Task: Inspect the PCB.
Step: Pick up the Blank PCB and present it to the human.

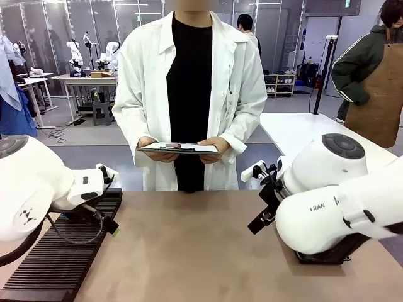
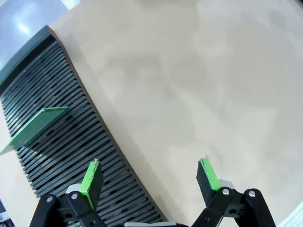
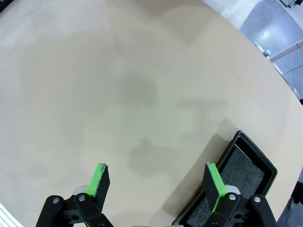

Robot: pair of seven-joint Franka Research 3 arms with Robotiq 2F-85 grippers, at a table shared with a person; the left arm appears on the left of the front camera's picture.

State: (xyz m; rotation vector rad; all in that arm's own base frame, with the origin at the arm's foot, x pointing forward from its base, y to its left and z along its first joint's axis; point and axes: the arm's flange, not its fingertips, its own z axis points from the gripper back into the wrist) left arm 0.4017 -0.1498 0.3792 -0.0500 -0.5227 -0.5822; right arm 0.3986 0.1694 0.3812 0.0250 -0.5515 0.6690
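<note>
The PCB (image 2: 37,126), a thin green board, stands tilted on edge in the slots of a black ribbed rack (image 2: 71,94). In the left wrist view my left gripper (image 2: 149,174) is open above the rack's edge and the bare table, a little way from the board. Its green pads (image 2: 91,178) hold nothing. My right gripper (image 3: 156,182) hangs open over the tan table with nothing between its fingers (image 3: 213,182). Across the table stands a person in a white coat (image 1: 189,94).
The person holds a grey clipboard (image 1: 179,149) in both hands. The rack (image 1: 60,251) lies at the table's left front. A shallow black tray with a grey foam lining (image 3: 236,182) sits at the right, under my right arm (image 1: 340,201).
</note>
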